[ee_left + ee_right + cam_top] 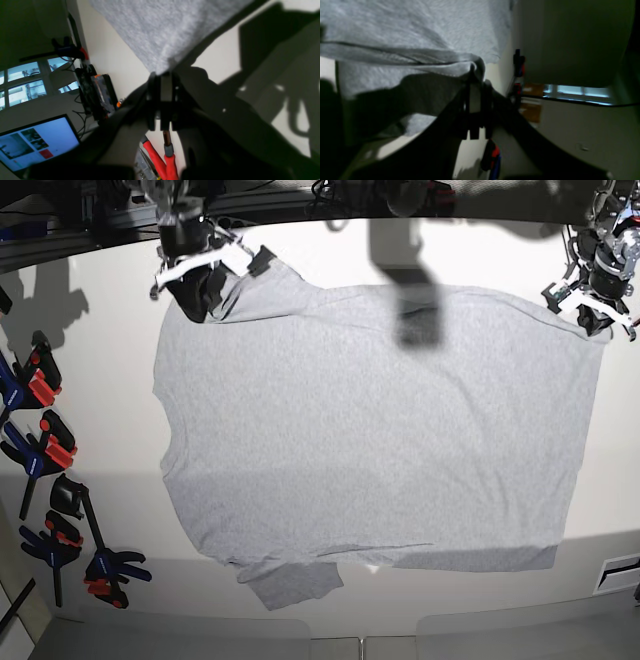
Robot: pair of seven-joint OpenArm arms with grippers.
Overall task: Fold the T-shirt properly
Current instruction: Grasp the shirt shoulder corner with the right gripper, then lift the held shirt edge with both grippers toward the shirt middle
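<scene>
Spread flat across the white table [110, 350]: grey T-shirt [370, 430], plain side up. Pinching its far right corner, left gripper [163, 73]. Clamped on bunched fabric at far left, right gripper [476, 68]. Clamps [45, 445] along the left edge.

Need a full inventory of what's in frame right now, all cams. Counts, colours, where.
T-shirt: one, light heather grey, plain side up, spread over most of the table, two far corners pinched by the hands.
Table: one, off-white, under the shirt.
Clamps: several, black with red and blue, along the table's edge on the base view's left.
Monitor: one, lit pale blue, beyond the table in the left wrist view.
Windows: bright panes, in the background of the left wrist view.
Left hand: one, black, shut on the shirt corner, base view's right.
Right hand: one, black, shut on the shirt corner, base view's left.
</scene>
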